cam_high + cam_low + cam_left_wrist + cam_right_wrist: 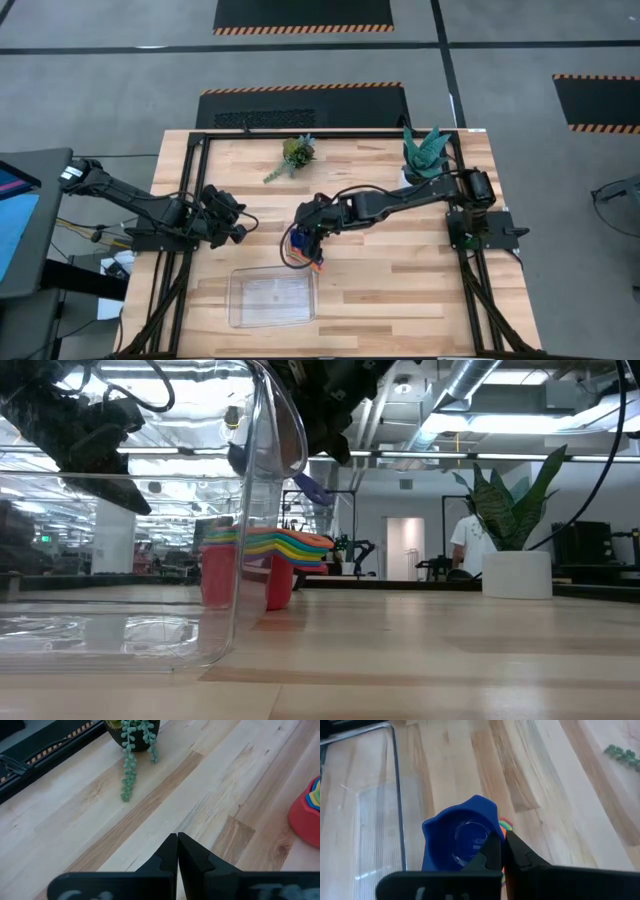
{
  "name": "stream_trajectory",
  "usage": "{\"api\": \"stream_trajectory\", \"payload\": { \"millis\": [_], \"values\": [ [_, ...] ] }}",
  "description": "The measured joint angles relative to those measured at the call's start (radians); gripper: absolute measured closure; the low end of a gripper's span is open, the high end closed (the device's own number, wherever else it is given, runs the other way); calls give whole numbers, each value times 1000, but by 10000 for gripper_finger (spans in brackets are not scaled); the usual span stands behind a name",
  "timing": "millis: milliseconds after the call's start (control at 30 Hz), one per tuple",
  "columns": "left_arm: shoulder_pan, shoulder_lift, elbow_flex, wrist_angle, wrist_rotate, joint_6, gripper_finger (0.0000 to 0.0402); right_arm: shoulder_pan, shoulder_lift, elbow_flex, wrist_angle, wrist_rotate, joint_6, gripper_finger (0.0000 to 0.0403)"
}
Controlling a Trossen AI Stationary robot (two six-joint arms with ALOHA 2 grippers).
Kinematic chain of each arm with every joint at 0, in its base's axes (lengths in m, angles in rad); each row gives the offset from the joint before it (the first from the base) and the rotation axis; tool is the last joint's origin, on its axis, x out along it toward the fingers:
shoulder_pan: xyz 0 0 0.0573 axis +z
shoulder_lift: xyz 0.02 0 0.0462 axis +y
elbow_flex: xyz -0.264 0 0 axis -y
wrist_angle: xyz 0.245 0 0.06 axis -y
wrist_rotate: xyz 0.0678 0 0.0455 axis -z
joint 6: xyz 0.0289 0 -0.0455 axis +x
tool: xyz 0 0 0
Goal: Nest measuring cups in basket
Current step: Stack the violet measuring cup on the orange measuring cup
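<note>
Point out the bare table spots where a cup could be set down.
Bare wood lies between the clear rectangular plastic basket and the table's right edge, and between the trailing green plant and the spiky potted plant. The basket itself is empty. Crowded: the centre, where the right gripper holds a dark blue cup over the stacked cups.

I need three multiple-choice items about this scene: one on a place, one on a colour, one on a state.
1. Where is the stack of measuring cups?
A. on the table beside the basket
B. inside it
C. by the tall plant

2. What colour is the cup at the right end effector?
A. green
B. dark blue
C. orange

3. How are the left end effector fingers?
A. wide open
B. holding a cup
C. shut, empty

Key: 1 A, the high view shows the stack outside the rim. 2 B, the right wrist view shows it blue. 3 C, the left wrist view shows the fingers touching.
</note>
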State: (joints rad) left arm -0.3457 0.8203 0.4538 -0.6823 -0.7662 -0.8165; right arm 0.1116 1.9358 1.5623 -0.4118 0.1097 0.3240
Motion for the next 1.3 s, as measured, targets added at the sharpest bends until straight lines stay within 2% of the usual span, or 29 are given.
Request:
{"api": "stream_trajectory", "payload": {
  "millis": [267,633,967,1300],
  "values": [
    [0,0,0,0,0,9,401,10,3,-1,-35,-2,-23,398],
    [0,0,0,0,0,8,401,19,69,-3,30,0,-9,395],
    [0,0,0,0,1,8,401,17,70,-2,20,-2,-8,343],
    [0,0,0,0,1,8,402,9,70,-2,26,-5,-9,336]
  ]
}}
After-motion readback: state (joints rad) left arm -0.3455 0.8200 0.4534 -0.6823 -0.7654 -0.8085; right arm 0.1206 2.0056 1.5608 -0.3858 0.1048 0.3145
